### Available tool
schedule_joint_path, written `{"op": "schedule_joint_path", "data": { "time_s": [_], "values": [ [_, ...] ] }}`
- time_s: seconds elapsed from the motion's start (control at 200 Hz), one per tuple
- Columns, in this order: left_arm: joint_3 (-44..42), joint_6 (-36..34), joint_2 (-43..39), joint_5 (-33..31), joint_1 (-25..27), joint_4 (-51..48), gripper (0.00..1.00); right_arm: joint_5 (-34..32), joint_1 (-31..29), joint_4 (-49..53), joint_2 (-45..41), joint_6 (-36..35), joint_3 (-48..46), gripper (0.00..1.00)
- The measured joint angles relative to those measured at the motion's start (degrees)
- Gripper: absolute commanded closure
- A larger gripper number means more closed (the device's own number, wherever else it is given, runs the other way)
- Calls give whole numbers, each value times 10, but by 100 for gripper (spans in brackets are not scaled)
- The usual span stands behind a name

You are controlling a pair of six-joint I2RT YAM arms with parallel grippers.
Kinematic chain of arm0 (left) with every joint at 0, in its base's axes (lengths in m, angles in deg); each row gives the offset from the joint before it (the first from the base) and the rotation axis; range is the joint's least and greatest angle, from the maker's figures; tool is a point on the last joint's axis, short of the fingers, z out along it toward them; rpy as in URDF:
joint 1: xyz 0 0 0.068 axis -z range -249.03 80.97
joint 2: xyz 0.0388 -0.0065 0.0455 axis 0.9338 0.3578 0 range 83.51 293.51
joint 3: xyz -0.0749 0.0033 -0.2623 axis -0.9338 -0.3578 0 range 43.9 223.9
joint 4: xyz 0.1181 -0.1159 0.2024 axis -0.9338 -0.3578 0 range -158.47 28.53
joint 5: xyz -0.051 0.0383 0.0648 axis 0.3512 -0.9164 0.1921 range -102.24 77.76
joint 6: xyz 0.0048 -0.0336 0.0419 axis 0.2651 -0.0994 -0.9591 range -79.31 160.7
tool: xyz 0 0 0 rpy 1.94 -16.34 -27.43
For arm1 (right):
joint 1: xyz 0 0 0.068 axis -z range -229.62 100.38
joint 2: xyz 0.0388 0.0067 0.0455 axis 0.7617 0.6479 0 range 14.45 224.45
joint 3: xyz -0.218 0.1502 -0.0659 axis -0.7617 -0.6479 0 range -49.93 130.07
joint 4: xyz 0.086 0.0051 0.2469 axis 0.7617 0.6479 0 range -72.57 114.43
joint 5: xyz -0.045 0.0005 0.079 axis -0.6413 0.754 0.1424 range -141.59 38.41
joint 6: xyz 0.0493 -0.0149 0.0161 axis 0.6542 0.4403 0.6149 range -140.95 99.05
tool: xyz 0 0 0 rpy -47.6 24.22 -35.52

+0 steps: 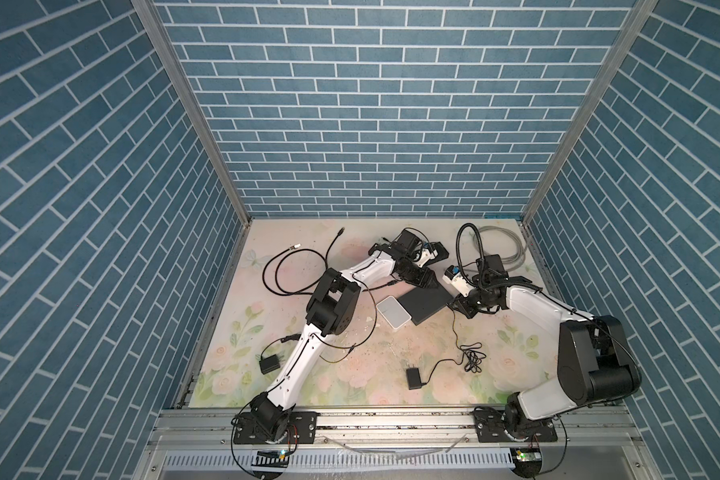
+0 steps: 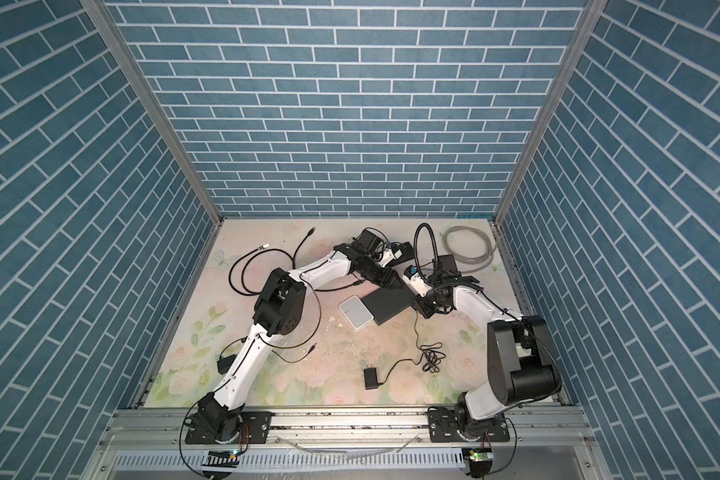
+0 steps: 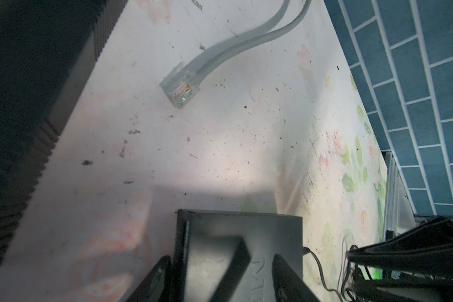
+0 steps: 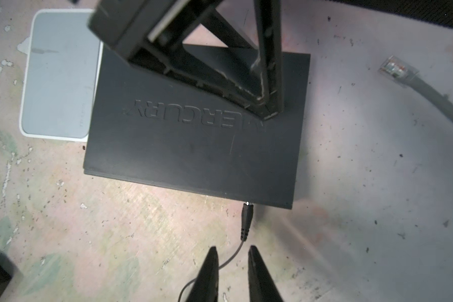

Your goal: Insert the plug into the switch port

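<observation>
The right gripper (image 4: 232,248) has its fingers slightly apart astride the thin cord (image 4: 242,241), clamping nothing. The plug (image 4: 247,218) lies just ahead of their tips, nose at the switch (image 4: 194,157) edge with metal showing (likely not home), so closing on cord rather than plug body could buckle it off the port. Beyond, the left gripper (image 3: 220,258), fingers spread, sits over the switch top, and unless it bears down a push may slide the switch away. Bare table (image 4: 351,209) flanks the fingers; the white box (image 4: 55,78) hugs the switch's left side, and the grey cable (image 4: 429,91) lies well off.
</observation>
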Motion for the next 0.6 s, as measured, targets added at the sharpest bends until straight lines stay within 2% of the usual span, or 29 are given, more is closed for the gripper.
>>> {"op": "schedule_joint_path", "data": {
  "time_s": [0.28,0.6],
  "values": [
    [-7,16,-4,-9,2,8,37,-7,0,-2,48,10,1,81],
    [-18,34,-8,-10,4,26,39,-28,0,-28,69,26,2,88]
  ]
}}
